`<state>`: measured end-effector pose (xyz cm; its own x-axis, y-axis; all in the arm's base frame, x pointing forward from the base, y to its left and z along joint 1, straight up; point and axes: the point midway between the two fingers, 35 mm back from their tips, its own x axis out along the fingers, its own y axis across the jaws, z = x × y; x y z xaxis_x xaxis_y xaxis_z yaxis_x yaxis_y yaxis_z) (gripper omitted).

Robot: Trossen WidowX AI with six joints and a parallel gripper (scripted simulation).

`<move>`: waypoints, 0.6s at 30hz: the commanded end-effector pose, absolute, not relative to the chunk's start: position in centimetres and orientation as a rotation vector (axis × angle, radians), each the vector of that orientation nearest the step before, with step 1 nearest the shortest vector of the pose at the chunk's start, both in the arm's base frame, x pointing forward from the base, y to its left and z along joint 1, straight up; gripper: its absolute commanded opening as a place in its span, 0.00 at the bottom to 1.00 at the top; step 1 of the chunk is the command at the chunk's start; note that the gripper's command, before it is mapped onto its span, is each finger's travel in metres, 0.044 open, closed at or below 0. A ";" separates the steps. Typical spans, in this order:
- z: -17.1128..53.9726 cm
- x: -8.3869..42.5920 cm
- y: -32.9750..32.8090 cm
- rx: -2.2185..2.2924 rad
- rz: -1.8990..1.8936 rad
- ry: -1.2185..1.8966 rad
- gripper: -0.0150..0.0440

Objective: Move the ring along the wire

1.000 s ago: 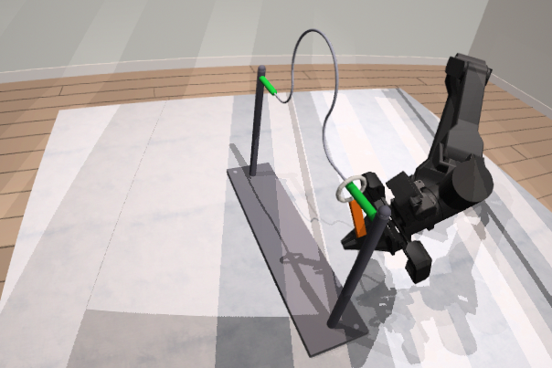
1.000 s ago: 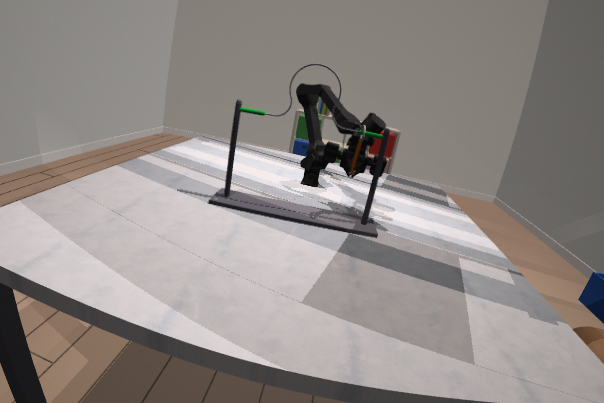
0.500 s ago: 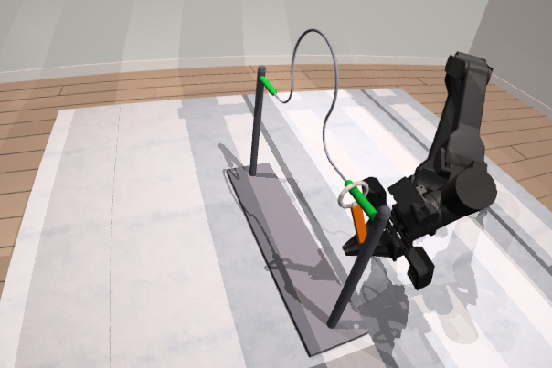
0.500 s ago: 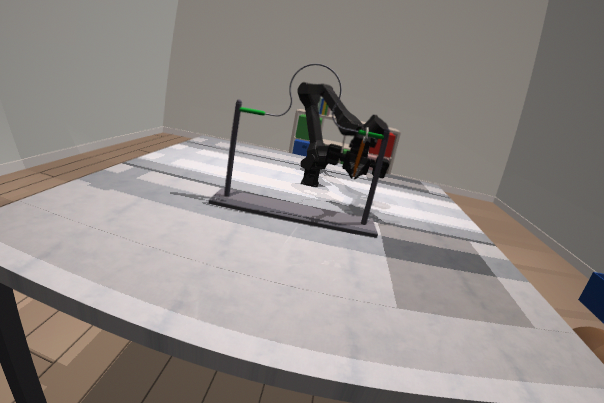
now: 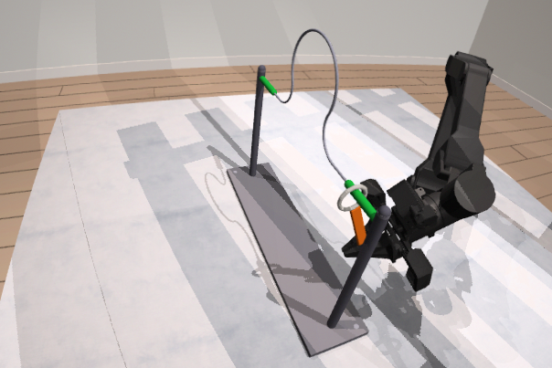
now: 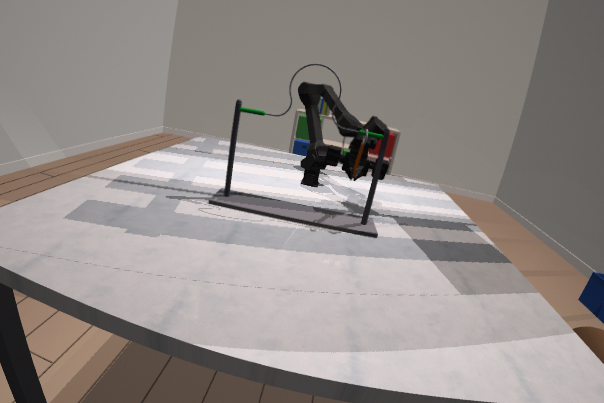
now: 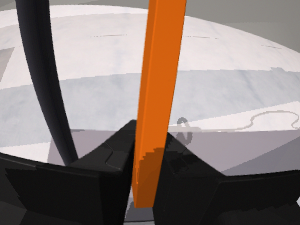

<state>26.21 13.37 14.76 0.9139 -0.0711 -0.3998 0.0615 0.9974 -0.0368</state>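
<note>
My gripper (image 5: 361, 241) (image 7: 142, 128) is shut on the orange handle (image 5: 357, 224) (image 6: 358, 160) (image 7: 162, 74), gripping its lower part. The handle stands nearly upright below the pale ring (image 5: 341, 200). The ring is around the near green part (image 5: 366, 205) (image 6: 374, 135), close to that part's inner end; whether they touch cannot be told. The near post (image 5: 357, 273) (image 6: 375, 179) (image 7: 40, 74) stands beside the gripper. The thin grey wire (image 5: 336, 77) (image 6: 315, 65) curves up to the far green part (image 5: 269, 85) (image 6: 252, 111) at the far post (image 5: 257, 127) (image 6: 232, 149).
The flat grey base (image 5: 279, 246) (image 6: 280, 209) joins both posts on the table (image 5: 137, 273) (image 6: 250, 314). The arm (image 5: 461, 104) (image 6: 312, 124) reaches in from behind the wire in the exterior view. A shelf (image 6: 396, 149) stands in the background.
</note>
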 end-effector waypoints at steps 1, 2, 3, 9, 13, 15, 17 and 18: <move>14.7 26.2 13.3 -0.022 -0.073 0.412 0.00; 14.7 26.2 13.3 -0.022 -0.073 0.412 0.00; 14.7 26.2 13.3 -0.022 -0.073 0.412 0.00; 14.7 26.2 13.3 -0.022 -0.073 0.412 0.00; 14.7 26.2 13.4 -0.024 -0.068 0.413 0.13; 14.7 26.2 13.4 -0.024 -0.068 0.413 0.22; 14.7 26.2 13.4 -0.024 -0.068 0.413 0.31; 14.7 26.2 13.4 -0.024 -0.068 0.413 0.36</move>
